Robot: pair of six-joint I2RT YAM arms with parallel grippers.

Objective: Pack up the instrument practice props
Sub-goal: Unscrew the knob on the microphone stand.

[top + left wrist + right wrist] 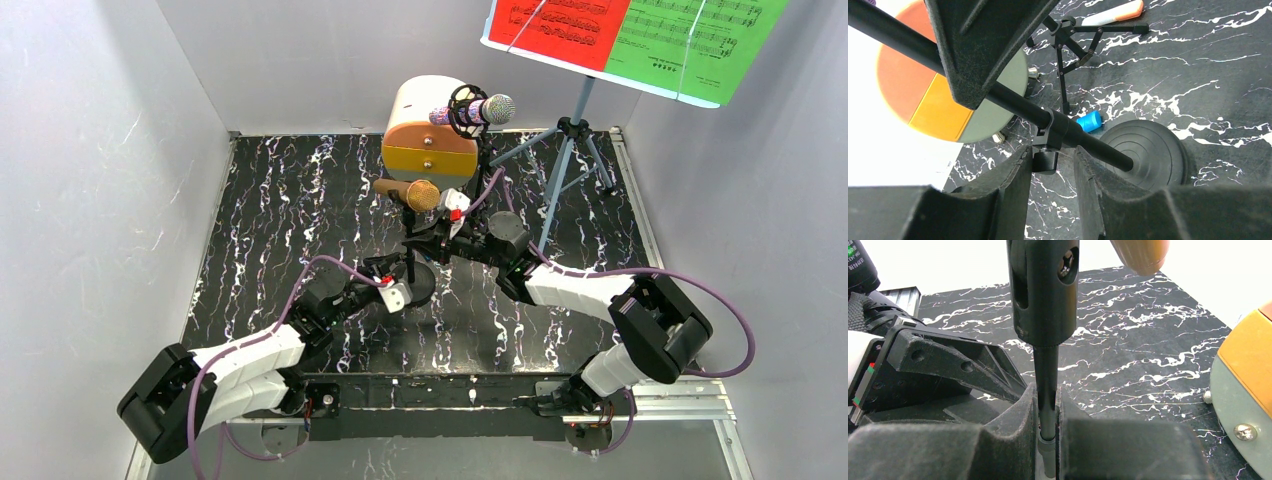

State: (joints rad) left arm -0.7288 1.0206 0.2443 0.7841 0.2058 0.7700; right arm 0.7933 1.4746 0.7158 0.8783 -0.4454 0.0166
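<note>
Gold microphone [408, 190] sits centre frame in the top view, clipped atop a black microphone stand [1045, 370], a thin rod on a round disc base [1148, 150]. The stand is upright on the black marbled worktop [280, 200], just below the round cream-and-orange drawer cabinet [425, 125] in that frame.

Right tool [1047, 395]: clenched on the rod. In its own view both pads press the shaft from either side, under the black mic clip.

Left tool [1053, 152]: released, jaws apart, low on the stand near the base. The rod crosses its view on a diagonal, upper left down to the disc at lower right. A clamp collar [1055, 131] rides the rod, and its small knob [1045, 161] hangs right at the mouth of the jaws. The knob is close against the finger on the left of the frame, with a gap to the other. I see no grip yet.

My read: the right arm steadies the stand while the left goes for the knob, to loosen and collapse it. Everything turns on the knob being centred in the left jaws and the rod's axis staying clear of the pads.

Not yet packed, upper right of the top view:
- silver-headed purple microphone [480, 110]
- pale-blue tripod [565, 160]
- red sheet [560, 25] and green sheet [690, 40]
</note>
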